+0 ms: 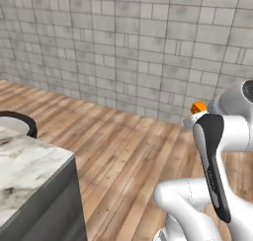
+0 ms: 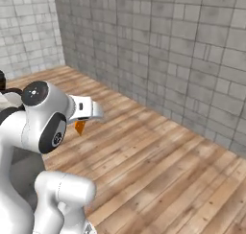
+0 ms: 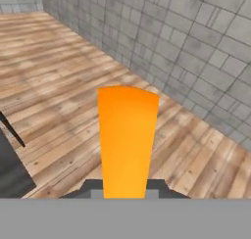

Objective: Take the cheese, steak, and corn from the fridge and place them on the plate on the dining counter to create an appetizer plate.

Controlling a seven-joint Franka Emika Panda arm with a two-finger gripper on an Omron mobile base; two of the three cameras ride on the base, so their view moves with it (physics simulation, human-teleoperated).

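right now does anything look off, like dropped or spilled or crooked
Nothing stands out. The cheese sits clamped in the gripper, carried above bare wooden floor. No spill or damage shows on the marble counter corner at the left.

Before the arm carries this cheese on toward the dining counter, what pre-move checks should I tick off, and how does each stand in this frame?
1. Cheese clamped in the gripper: ok; the orange wedge rises from between the fingertips.
2. Cheese clear of the floor: ok; it hangs above the wooden floor in the right base view.
3. Marble counter in sight: ok, at lower left of the left base view.
4. Plate located: cannot tell; a dark round rim shows at the counter's far edge.
5. Path to the counter free: ok; bare boards lie between.
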